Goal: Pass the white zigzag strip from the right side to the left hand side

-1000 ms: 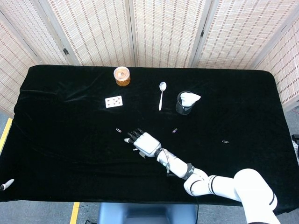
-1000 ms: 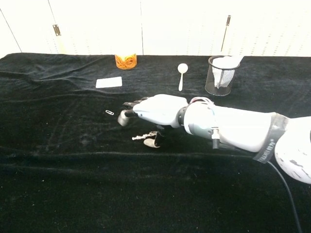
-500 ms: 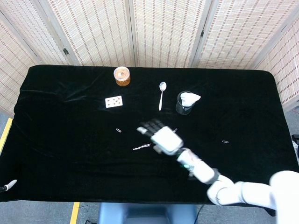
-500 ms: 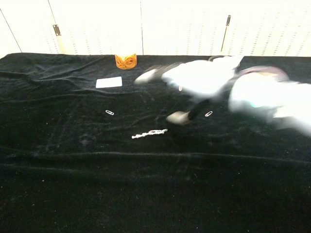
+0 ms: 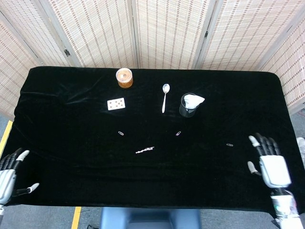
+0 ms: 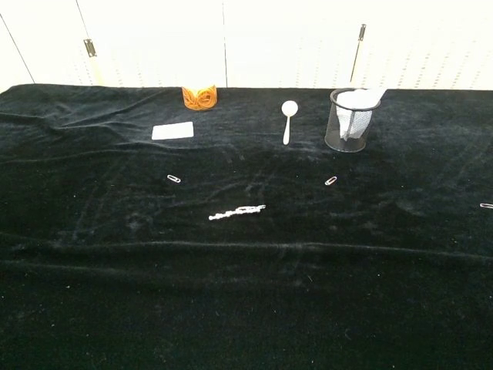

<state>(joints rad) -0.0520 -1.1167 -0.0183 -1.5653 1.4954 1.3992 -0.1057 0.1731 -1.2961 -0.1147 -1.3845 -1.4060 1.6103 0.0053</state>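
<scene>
Our right hand (image 5: 268, 160) has let go and pulled back, fingers spread and empty. The white zigzag strip (image 5: 145, 150) now lies mid-table. Our left hand (image 5: 9, 167), spread too, can take it next.

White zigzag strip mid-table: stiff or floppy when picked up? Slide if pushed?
The thin white zigzag strip lies flat on the black velvet-like cloth, so it is probably light and hard to pinch. Its linked, chain-like look in the chest view suggests it may flop. The cloth's nap likely snags it rather than letting it slide.
</scene>
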